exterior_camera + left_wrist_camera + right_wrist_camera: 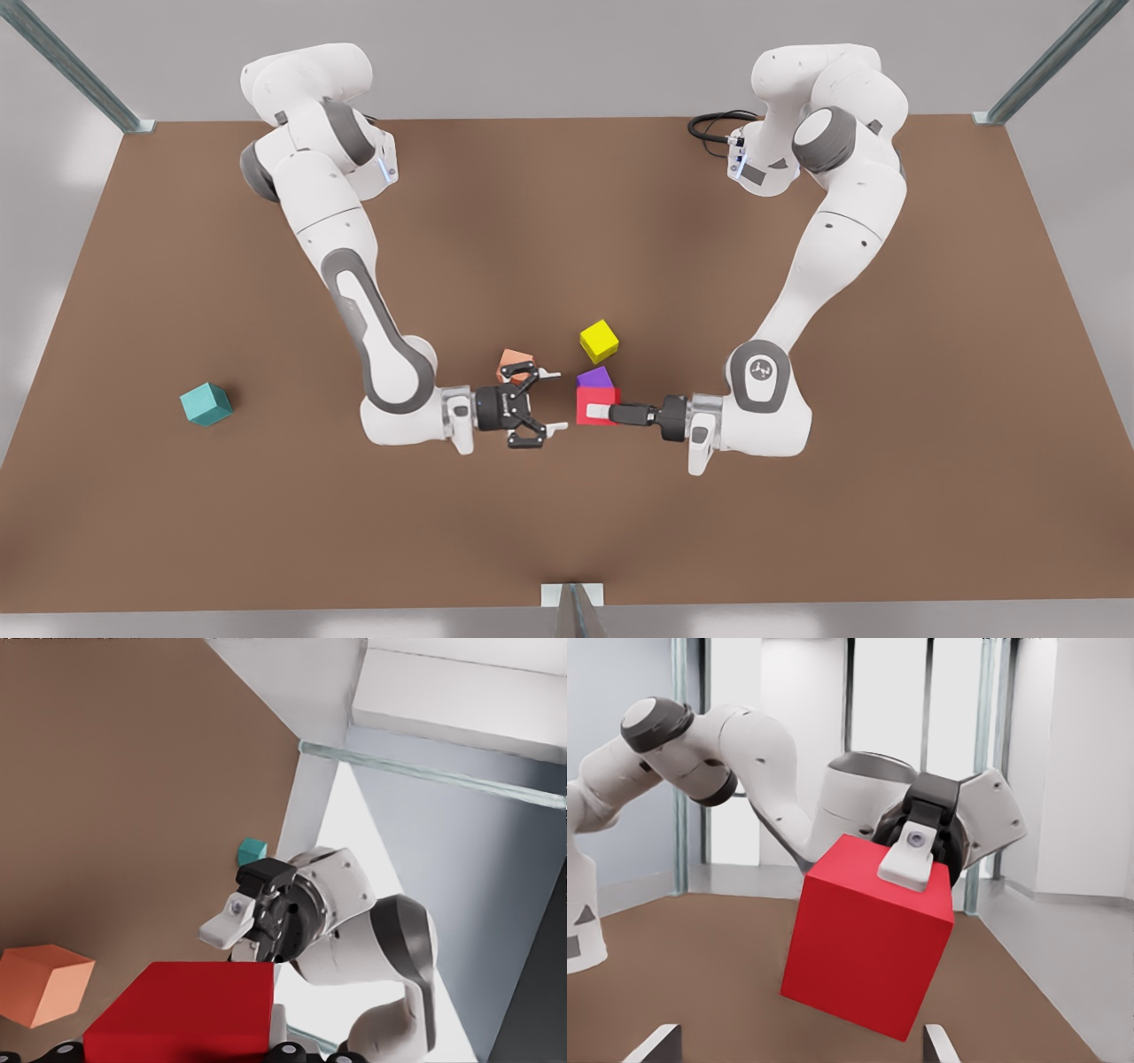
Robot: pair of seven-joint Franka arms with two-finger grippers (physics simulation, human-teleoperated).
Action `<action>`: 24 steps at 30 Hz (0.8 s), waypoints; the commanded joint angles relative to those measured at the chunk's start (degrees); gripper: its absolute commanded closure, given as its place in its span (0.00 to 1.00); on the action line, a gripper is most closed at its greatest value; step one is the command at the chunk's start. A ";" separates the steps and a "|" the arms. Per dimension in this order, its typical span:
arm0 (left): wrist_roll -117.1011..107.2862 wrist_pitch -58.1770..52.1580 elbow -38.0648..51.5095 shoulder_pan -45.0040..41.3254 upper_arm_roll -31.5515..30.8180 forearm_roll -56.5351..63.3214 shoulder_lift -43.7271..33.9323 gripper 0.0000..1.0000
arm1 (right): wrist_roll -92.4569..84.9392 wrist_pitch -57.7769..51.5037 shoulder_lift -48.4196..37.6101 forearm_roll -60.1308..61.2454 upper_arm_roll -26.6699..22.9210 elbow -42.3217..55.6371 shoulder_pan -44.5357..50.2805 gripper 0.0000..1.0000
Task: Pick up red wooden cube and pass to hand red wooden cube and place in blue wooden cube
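– Cubes first: where is the small bright red wooden cube [586,400]?
– Clamped in the left gripper [598,413], the one on the arm at the front view's right. It is lifted off the brown surface [266,532]. In the right wrist view a pale finger [908,859] presses on the cube's upper face and the cube hangs tilted, one corner down.

– And the right gripper [553,400]?
– Spread wide, holding nothing. It faces the left gripper head-on, its two fingertips just short of the red cube and apart from it. The cube lines up with the gap between them.

– Where is the small teal blue wooden cube [205,404]?
– On the surface, alone, well behind the right gripper, past that arm's wrist and elbow. Nothing rests on it. From the left wrist view it peeks out just beyond the right gripper.

– What else lies close?
– A salmon-orange cube [514,363] sits on the surface just beside the right gripper's fingers, turned at an angle. A purple cube [595,378] lies just beyond the held red cube, partly covered by it in the front view. A yellow cube [599,340] is a little farther out past the purple one.

– Anything between the two grippers?
– Just the red cube.
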 commanded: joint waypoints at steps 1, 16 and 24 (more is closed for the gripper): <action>11.85 1.92 0.01 -0.10 -0.06 -1.28 -0.05 0.36 | -12.16 1.42 0.04 0.55 0.07 0.18 0.11 0.00; 11.24 7.01 0.10 -3.17 -0.67 -2.86 0.22 0.36 | -11.81 3.88 0.13 0.55 -0.02 0.36 0.90 0.00; 11.06 9.39 0.10 -4.67 -0.67 -3.74 0.13 0.36 | -11.10 5.20 0.74 0.73 0.07 0.97 1.87 0.00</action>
